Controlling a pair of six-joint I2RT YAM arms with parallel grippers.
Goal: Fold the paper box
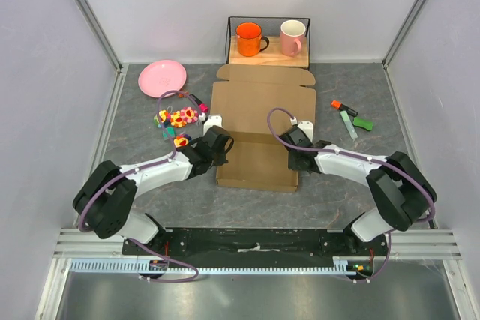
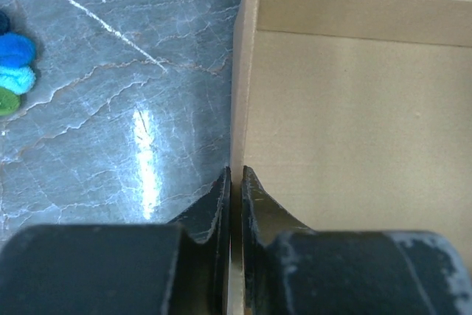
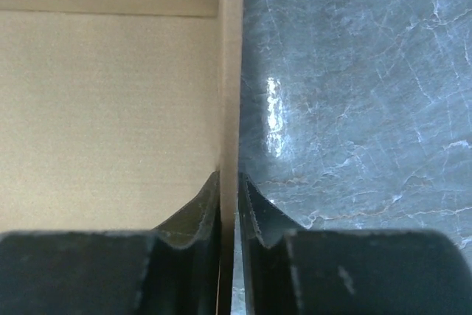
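Wrist views: left hand (image 2: 234,173) and right hand (image 3: 229,177) each pinch thin upright cardboard walls of the paper box (image 2: 354,108).

Grey marbled tabletop (image 1: 127,133) — glossy, light glare, pale lilac walls (image 1: 45,73), aluminium corner posts (image 1: 90,14)

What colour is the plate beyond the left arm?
The plate is plain pink; the top external view shows it best.

No legible text or markings
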